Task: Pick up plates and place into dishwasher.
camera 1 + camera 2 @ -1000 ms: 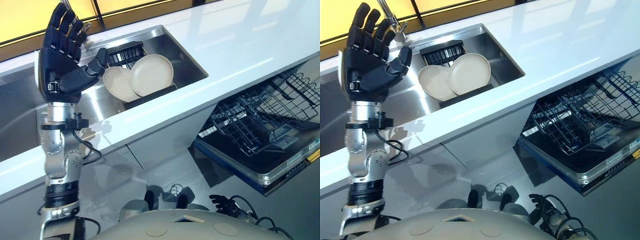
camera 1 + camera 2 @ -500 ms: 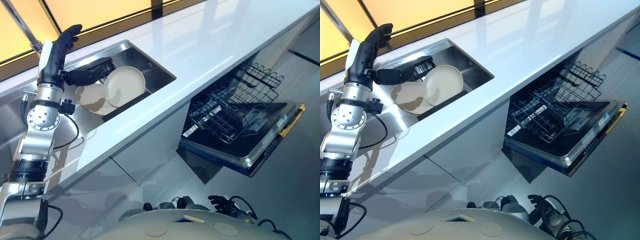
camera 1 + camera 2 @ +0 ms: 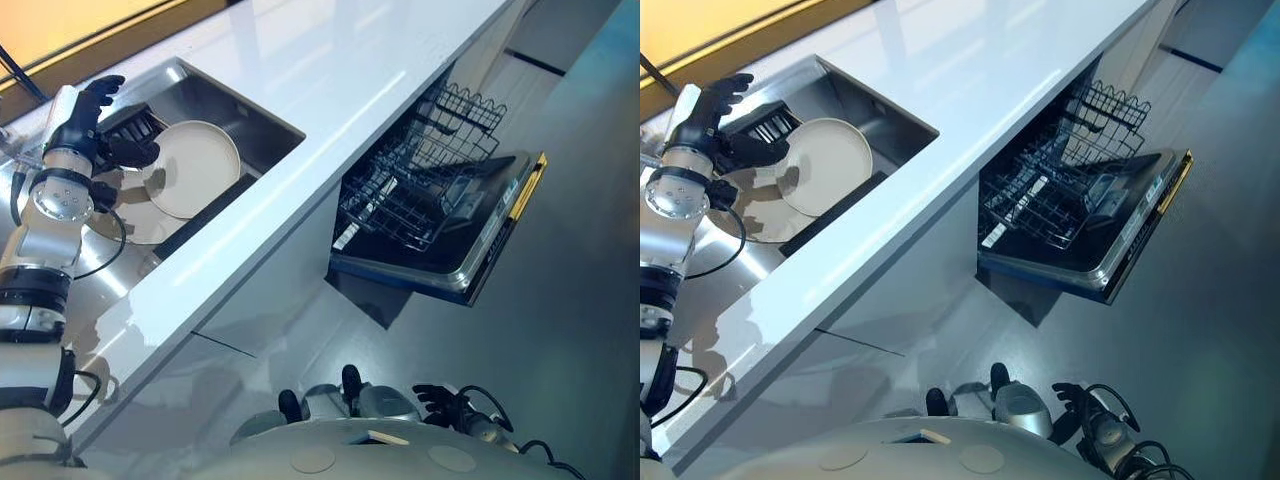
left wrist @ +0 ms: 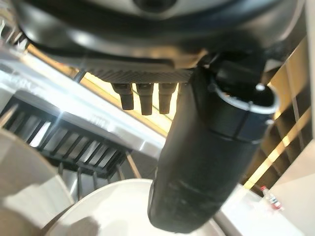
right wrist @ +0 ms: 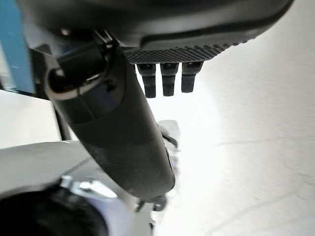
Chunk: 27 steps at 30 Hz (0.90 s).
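Left hand (image 3: pixel 92 118) hovers fingers straight, holding nothing, at the sink (image 3: pixel 262 125), thumb just over the rim of the upper plate (image 3: pixel 193 169) leaning on a second plate (image 3: pixel 758 212); likely stiff, slick, breakable, so pinch that raised rim.

There are two plates. One plate (image 3: pixel 193 168) leans up in the sink, and the other plate (image 3: pixel 132 218) lies lower, just beside it and partly behind it. There is one sink (image 3: pixel 255 118) set in one long white counter (image 3: pixel 330 70). One black rack (image 3: pixel 140 122) sits in the sink behind the plates. There is one dishwasher (image 3: pixel 470 255) with its door down, and one wire basket (image 3: pixel 415 180) on it. Two robot hands show: one left hand (image 3: pixel 95 125) by the plates and one right hand (image 3: pixel 440 403) low down.
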{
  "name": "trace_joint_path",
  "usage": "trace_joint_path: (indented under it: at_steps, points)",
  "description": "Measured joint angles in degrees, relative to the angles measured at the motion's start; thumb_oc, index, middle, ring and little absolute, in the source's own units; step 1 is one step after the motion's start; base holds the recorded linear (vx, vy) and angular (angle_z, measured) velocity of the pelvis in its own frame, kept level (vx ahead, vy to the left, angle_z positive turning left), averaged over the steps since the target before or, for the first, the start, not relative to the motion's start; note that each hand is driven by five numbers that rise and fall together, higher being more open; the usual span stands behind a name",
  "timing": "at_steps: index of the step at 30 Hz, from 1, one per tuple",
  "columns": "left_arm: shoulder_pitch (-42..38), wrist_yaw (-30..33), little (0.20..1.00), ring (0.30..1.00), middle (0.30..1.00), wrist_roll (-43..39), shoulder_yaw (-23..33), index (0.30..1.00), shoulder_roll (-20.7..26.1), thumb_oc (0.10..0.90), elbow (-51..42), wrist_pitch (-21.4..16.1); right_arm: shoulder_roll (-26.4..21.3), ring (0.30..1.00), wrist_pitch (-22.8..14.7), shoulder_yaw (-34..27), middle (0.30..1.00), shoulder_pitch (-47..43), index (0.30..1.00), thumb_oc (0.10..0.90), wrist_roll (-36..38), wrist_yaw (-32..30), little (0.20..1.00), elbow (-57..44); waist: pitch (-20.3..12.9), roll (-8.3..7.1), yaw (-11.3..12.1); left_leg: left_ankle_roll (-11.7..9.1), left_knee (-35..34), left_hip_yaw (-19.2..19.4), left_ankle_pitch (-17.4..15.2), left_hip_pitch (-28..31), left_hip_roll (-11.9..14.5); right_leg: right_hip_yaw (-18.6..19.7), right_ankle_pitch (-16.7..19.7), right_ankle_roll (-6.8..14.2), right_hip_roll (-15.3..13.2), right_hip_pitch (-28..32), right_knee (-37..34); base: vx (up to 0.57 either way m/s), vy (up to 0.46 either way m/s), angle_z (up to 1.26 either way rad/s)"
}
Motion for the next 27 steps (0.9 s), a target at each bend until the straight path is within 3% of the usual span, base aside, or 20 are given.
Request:
trace_joint_path:
  at_steps: [7, 14, 17, 18, 19, 20, 21, 23, 27]
  points:
    - [-5.11, 0.48, 0.9, 0.9, 0.9, -0.25, -2.55, 0.9, -0.02, 0.8, 1.23, 0.17, -0.96, 0.9, -1.03, 0.09, 0.9, -3.25, 0.9, 0.8, 2.52, -0.87, 0.9, -0.01, 6.72, -1.78, 0.25, 1.2, 4.7, -0.21, -1.29, -5.6, -0.96, -0.13, 0.75, 1.0, -1.34, -3.44, 1.22, -0.06, 0.064, 0.04]
    - [-10.61, -0.03, 0.9, 0.9, 0.9, -0.47, -4.34, 0.9, -0.03, 0.8, 1.25, 0.08, -1.44, 0.9, -2.99, 0.11, 0.9, -6.03, 0.9, 0.8, 4.24, -1.69, 0.9, -0.67, 9.15, -2.61, 1.28, 1.66, 11.11, -0.76, -4.27, -10.92, -0.88, -0.17, 1.36, 1.87, -1.95, -6.54, 3.17, -0.04, 0.05, 0.06]
    - [-13.4, -3.54, 0.9, 0.9, 0.9, -4.26, -4.71, 0.9, -0.03, 0.8, 1.71, 0.88, -1.44, 0.9, -3.28, 0.11, 0.9, -6.69, 0.9, 0.8, 5.63, -2.45, 0.9, -0.64, 10.01, -2.65, 1.72, 1.94, 13.41, -1.07, -5.14, -12.71, -0.82, -0.26, 1.4, 1.92, -2.13, -7.26, 3.61, -0.06, 0.024, 0.07]
    - [-14.74, -5.74, 0.535, 0.587, 0.587, -5.73, -4.69, 0.587, -0.02, 0.435, 1.71, 1.07, -1.46, 0.9, -3.32, 0.11, 0.9, -6.91, 0.9, 0.8, 5.67, -2.74, 0.9, -0.64, 10.3, -2.62, 1.72, 2.06, 14.39, -1.39, -5.5, -13.49, -0.79, -0.37, 1.4, 1.92, -2.19, -7.48, 3.73, -0.05, 0.026, 0.1]
    - [-15.29, -8.22, 0.433, 0.5, 0.5, -7.8, -4.59, 0.5, -0.01, 0.333, 1.69, 1.21, -1.45, 0.9, -3.32, 0.11, 0.9, -7.01, 0.9, 0.8, 5.67, -2.8, 0.9, -0.65, 10.33, -2.62, 1.8, 2.05, 15.2, -1.52, -5.85, -14.09, -0.76, -0.44, 1.4, 1.92, -2.22, -7.76, 3.96, -0.06, 0.037, 0.09]
    - [-15.29, -10.07, 0.406, 0.476, 0.476, -9.09, -4.47, 0.476, -0.01, 0.306, 1.64, 1.18, -1.45, 0.9, -3.3, 0.11, 0.9, -7.07, 0.9, 0.8, 5.67, -2.82, 0.9, -0.65, 10.34, -2.6, 1.8, 2.08, 15.79, -1.53, -6.16, -14.42, -0.69, -0.49, 1.4, 1.92, -2.22, -7.8, 4.02, -0.05, 0.038, 0.03]
    - [-15.3, -12.32, 0.205, 0.305, 0.305, -10.83, -3.97, 0.305, -0.01, 0.105, 1.4, 1.18, -1.45, 0.9, -3.32, 0.1, 0.9, -7.13, 0.9, 0.8, 5.66, -2.84, 0.9, -0.62, 10.34, -2.6, 1.8, 2.2, 16.1, -1.54, -6.39, -14.53, -0.66, -0.52, 1.4, 1.92, -2.25, -7.8, 4.05, -0.04, 0.035, 0.0]
    - [-15.26, -15.2, 0.2, 0.3, 0.3, -14.26, -3.69, 0.3, -0.02, 0.1, 0.65, 1.18, -1.45, 0.9, -3.28, 0.1, 0.9, -7.18, 0.9, 0.8, 5.66, -2.87, 0.9, -0.64, 10.38, -2.54, 1.91, 2.35, 16.43, -1.56, -6.56, -14.62, -0.71, -0.57, 1.4, 1.92, -2.35, -7.78, 4.06, -0.02, 0.034, 0.01]
    - [-14.42, -14.28, 0.2, 0.3, 0.3, -20.02, 0.02, 0.3, -0.15, 0.1, 0.63, 1.81, -1.4, 0.9, -3.28, 0.09, 0.9, -7.47, 0.9, 0.8, 5.55, -2.86, 0.9, -0.53, 10.56, -2.23, 1.74, 2.81, 16.58, -2.13, -6.42, -14.18, -0.83, -1.93, 1.39, 1.91, -2.7, -7.07, 3.96, 0.0, 0.014, 0.05]
